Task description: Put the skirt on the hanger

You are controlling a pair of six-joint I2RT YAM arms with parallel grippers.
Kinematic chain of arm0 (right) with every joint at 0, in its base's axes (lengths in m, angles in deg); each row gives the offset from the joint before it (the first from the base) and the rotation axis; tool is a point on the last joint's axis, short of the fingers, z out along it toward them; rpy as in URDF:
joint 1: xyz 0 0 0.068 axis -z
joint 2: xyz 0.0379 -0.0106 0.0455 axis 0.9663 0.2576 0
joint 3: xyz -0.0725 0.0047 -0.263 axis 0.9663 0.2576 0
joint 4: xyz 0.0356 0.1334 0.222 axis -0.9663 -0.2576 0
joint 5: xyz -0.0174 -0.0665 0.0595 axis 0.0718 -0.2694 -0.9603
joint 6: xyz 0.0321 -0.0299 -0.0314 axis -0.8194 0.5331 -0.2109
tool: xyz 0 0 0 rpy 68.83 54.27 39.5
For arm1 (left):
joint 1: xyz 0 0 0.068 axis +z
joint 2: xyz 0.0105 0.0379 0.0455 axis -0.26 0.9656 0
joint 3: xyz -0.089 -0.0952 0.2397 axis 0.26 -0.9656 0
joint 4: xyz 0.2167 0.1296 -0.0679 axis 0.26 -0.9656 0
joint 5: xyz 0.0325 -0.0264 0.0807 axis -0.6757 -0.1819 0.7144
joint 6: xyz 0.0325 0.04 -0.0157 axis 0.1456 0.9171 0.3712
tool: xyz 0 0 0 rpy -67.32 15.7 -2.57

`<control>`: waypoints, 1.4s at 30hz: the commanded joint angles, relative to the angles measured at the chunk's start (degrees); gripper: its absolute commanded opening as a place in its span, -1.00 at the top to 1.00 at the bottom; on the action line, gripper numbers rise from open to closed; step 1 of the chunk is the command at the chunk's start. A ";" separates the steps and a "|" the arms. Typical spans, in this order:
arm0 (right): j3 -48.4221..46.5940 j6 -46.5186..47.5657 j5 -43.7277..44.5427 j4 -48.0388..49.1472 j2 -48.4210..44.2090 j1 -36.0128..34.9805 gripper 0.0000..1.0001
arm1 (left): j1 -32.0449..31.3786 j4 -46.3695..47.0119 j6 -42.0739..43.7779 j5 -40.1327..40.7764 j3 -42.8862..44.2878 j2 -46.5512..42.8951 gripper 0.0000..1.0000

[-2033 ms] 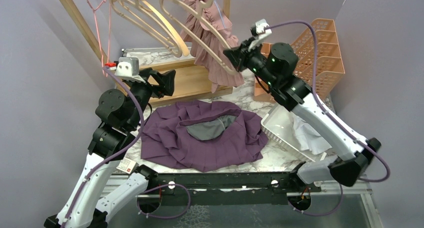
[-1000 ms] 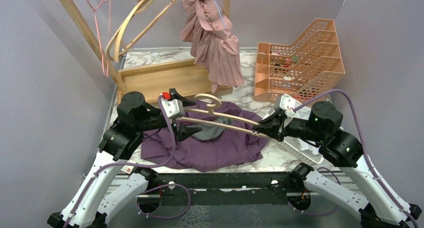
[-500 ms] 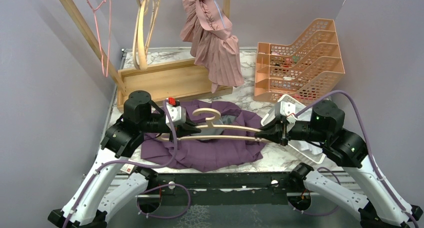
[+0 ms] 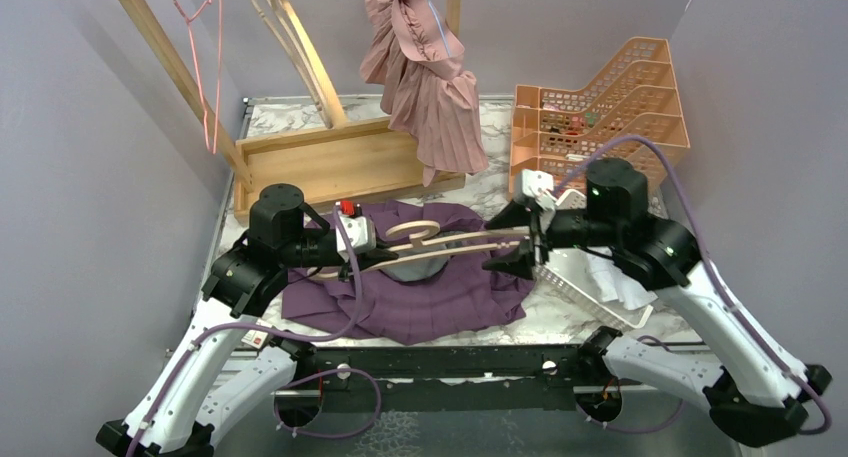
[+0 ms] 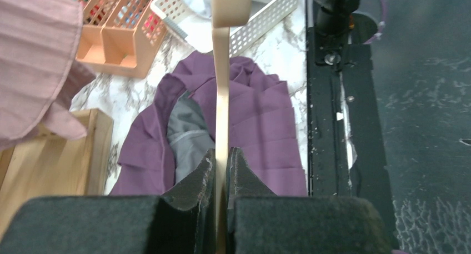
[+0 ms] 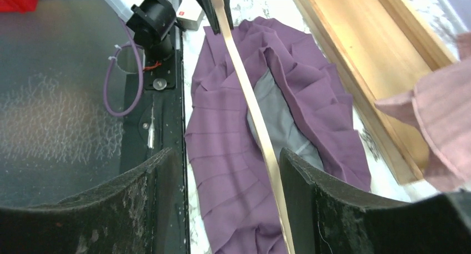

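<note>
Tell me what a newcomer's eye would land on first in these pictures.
A wooden hanger stretches between the two arms over the purple skirt spread mid-table. The left fingers are shut on one end, and the right fingers stand open around the other. Behind, a pink pleated garment hangs from the wooden rack.

Bright, even, diffuse light from above. Soft shadows on bench. Top view sharp. Wrist views: close fingers dark, slightly blurred; background clearer.
</note>
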 commanded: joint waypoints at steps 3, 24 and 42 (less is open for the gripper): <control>2.37 0.26 -7.01 18.42 6.76 -1.06 -0.35 | -0.35 4.26 -4.39 2.85 0.73 2.57 1.00; 7.64 -2.91 -12.04 36.04 16.57 -5.80 0.21 | -0.27 9.15 0.74 -4.06 -3.98 3.05 1.00; 9.58 3.14 -4.67 32.99 14.79 -5.89 0.98 | -0.28 15.14 -5.98 4.78 -4.48 0.08 0.33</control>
